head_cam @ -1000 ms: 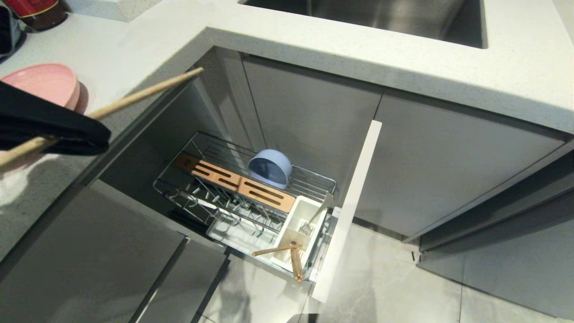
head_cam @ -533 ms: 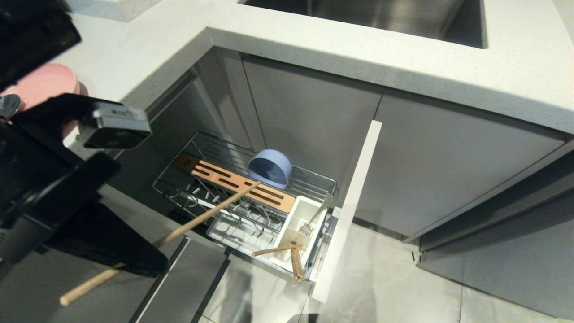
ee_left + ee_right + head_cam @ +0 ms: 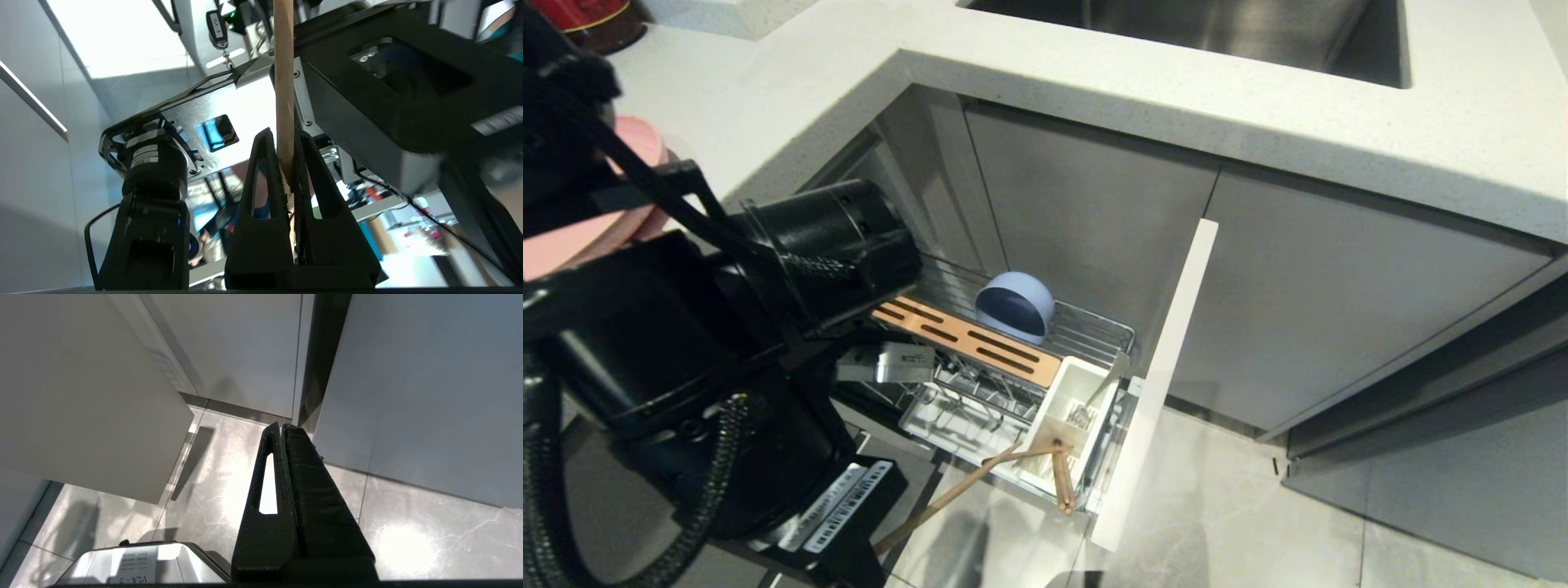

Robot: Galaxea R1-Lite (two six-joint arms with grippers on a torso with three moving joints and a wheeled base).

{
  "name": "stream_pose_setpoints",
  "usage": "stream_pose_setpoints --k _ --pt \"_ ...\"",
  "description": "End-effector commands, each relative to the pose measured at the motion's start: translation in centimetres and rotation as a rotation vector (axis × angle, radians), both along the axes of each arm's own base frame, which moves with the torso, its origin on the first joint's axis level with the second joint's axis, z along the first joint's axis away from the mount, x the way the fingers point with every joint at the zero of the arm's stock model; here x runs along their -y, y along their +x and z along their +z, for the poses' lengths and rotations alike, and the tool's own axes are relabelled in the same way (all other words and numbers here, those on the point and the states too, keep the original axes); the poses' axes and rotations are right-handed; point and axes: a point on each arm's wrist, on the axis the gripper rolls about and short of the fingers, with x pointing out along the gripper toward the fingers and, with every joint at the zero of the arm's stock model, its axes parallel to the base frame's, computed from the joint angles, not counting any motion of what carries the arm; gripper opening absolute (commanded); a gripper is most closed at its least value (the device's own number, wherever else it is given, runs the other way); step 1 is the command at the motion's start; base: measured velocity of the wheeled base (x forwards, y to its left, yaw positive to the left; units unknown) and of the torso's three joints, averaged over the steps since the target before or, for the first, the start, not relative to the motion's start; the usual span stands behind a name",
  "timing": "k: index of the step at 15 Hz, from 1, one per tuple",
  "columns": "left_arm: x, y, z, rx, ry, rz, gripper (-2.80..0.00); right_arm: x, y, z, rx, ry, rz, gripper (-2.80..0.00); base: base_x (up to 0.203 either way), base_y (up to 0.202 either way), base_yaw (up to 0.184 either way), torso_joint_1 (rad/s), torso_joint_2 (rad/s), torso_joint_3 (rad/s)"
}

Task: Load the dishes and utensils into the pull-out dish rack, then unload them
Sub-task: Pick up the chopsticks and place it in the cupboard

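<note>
Head view shows my left gripper [image 3: 286, 143] clenched on one chopstick [image 3: 947, 496], tip nearing the white cutlery box [image 3: 1072, 388]. I should lower it slowly, steeply, clear of the crossed chopsticks [image 3: 1058, 469].

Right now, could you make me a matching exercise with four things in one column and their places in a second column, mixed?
1. blue bowl
2. chopstick
3. pink plate
4. right gripper

A. on the counter
B. shut, empty, above the floor
C. between the left gripper's fingers
D. on its side in the wire rack

Pairs: 1-D, 2-C, 3-A, 4-B
</note>
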Motion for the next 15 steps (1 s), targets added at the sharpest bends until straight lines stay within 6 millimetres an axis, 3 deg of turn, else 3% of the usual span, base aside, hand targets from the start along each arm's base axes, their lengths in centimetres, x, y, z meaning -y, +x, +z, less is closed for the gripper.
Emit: stream_pose_setpoints --k 1,9,15 --pt "1.4 0.9 -1.9 -0.052 0.057 -0.009 -2.8 0.0 0.0 0.0 0.005 0.0 0.0 -2.8 0.0 0.0 0.0 0.0 0.0 0.0" --pt "4.4 3.7 -5.6 -0.108 0.121 -0.021 -2.8 0.0 0.0 0.0 0.005 0.0 0.0 -2.8 0.0 0.0 0.0 0.0 0.0 0.0" --pt "6.2 6.3 -6.2 -0.028 0.142 0.0 -2.8 0.0 0.0 0.0 0.005 0.0 0.0 -2.8 0.0 0.0 0.0 0.0 0.0 0.0"
